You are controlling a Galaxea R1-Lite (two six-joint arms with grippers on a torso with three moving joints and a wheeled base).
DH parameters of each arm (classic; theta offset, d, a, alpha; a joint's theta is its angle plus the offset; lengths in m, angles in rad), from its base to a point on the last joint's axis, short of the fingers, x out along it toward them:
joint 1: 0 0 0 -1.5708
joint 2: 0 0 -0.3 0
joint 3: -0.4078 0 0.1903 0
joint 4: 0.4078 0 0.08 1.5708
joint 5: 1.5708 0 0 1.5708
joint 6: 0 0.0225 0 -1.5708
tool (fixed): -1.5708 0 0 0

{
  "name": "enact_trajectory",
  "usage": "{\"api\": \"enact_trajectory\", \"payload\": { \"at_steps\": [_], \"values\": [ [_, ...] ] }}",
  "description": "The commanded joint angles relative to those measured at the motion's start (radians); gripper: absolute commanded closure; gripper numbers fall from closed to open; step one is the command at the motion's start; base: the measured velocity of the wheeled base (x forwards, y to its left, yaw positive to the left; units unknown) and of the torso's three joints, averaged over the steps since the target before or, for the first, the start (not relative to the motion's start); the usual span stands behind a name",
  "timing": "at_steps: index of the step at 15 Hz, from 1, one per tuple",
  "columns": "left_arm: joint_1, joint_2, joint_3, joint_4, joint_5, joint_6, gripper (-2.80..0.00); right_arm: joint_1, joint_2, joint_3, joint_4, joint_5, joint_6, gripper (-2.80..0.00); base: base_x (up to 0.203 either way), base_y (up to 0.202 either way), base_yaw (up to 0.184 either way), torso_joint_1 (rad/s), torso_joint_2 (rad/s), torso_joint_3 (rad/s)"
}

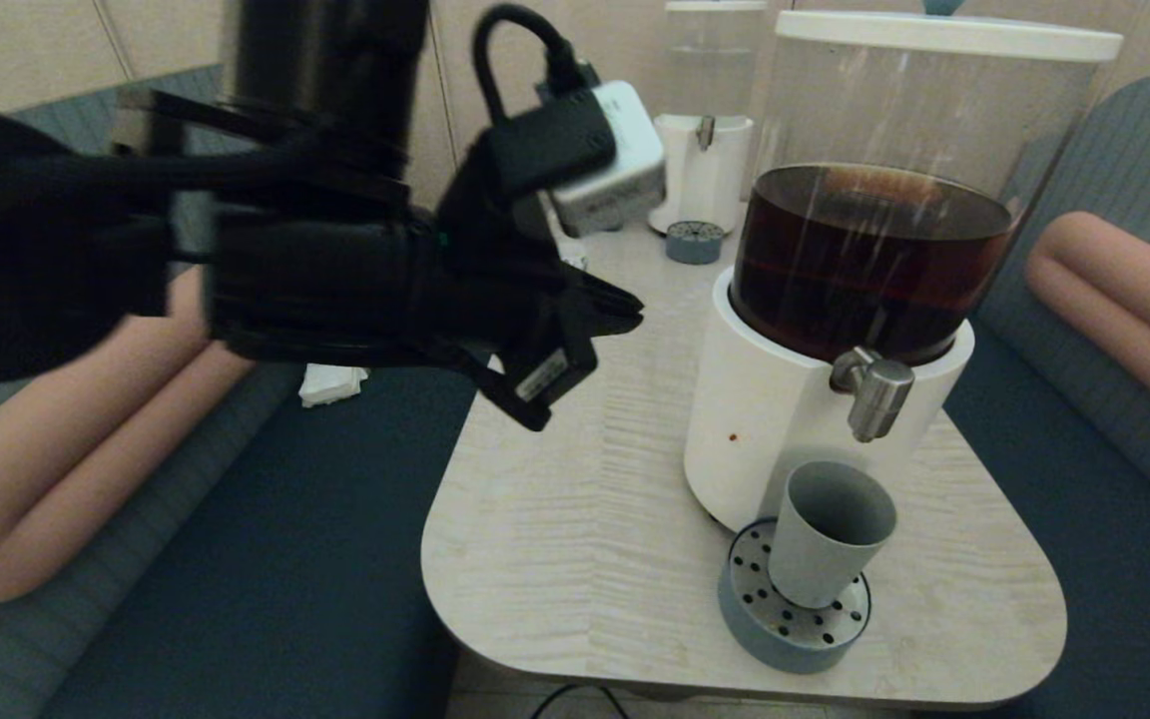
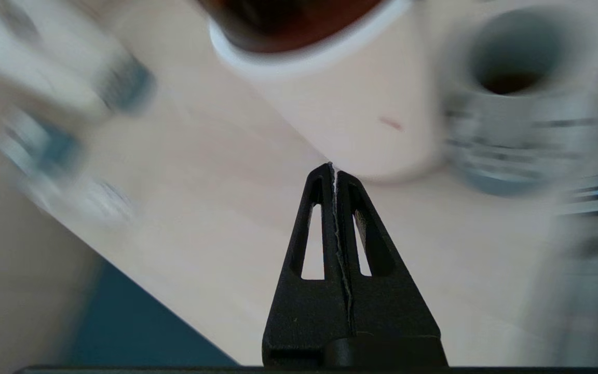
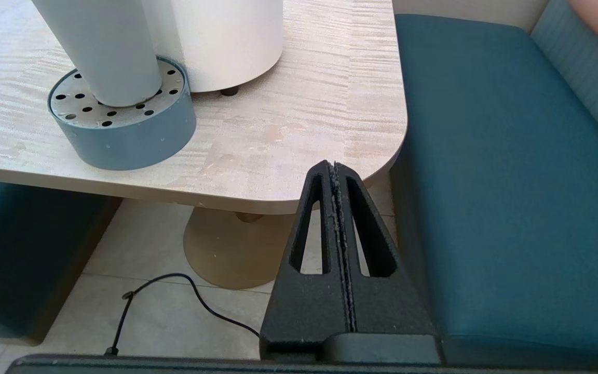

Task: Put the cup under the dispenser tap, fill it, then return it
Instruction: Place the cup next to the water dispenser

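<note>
The grey-green cup [image 1: 828, 534] stands upright on the round perforated drip tray [image 1: 750, 609], directly below the brushed-metal dispenser tap [image 1: 874, 392] of the large white-based dispenser [image 1: 765, 419] holding dark brown liquid. In the left wrist view the cup [image 2: 512, 83] is blurred, with a little dark liquid at its bottom. My left gripper [image 1: 625, 310] hovers shut and empty above the table's left side, well left of the dispenser; its closed tips [image 2: 334, 169] show in the left wrist view. My right gripper [image 3: 334, 166] is shut and empty, low beside the table's near right corner, with the cup [image 3: 107, 52] off to one side.
A smaller dispenser [image 1: 705, 120] with clear liquid and its own drip tray [image 1: 693, 242] stand at the back of the table [image 1: 585, 519]. White tissue [image 1: 332, 383] lies on the left bench. Blue benches flank the table. A black cable [image 3: 174, 296] trails on the floor.
</note>
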Motion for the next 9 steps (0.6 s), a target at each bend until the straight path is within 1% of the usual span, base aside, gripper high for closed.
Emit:
{"api": "enact_trajectory", "payload": {
  "at_steps": [1,2,3,4,5,6,7,9],
  "values": [
    [0.016,-0.219,0.043,0.140,-0.060,-0.169,0.00,0.000,0.000,0.000,0.000,0.000,0.000,0.00,0.000,0.000,0.000,0.000,0.00,0.000],
    [0.030,-0.278,0.067,0.197,-0.165,-0.271,0.00,0.000,0.000,0.000,0.000,0.000,0.000,0.00,0.000,0.000,0.000,0.000,0.00,0.000],
    [0.057,-0.321,0.120,0.214,-0.278,-0.347,0.00,0.000,0.000,0.000,0.000,0.000,0.000,0.00,0.000,0.000,0.000,0.000,0.00,0.000],
    [0.097,-0.339,0.195,0.186,-0.330,-0.378,0.00,0.000,0.000,0.000,0.000,0.000,0.000,0.00,0.000,0.000,0.000,0.000,0.00,0.000],
    [0.134,-0.345,0.277,0.118,-0.359,-0.392,0.00,0.000,0.000,0.000,0.000,0.000,0.000,0.00,0.000,0.000,0.000,0.000,0.00,0.000],
    [0.162,-0.340,0.372,0.000,-0.376,-0.401,0.00,0.000,0.000,0.000,0.000,0.000,0.000,0.00,0.000,0.000,0.000,0.000,0.00,0.000],
    [0.179,-0.318,0.454,-0.179,-0.382,-0.407,0.00,0.000,0.000,0.000,0.000,0.000,0.000,0.00,0.000,0.000,0.000,0.000,0.00,0.000],
    [0.196,-0.227,0.563,-0.528,-0.369,-0.415,0.00,0.000,0.000,0.000,0.000,0.000,0.000,0.00,0.000,0.000,0.000,0.000,0.00,0.000]
  ]
}}
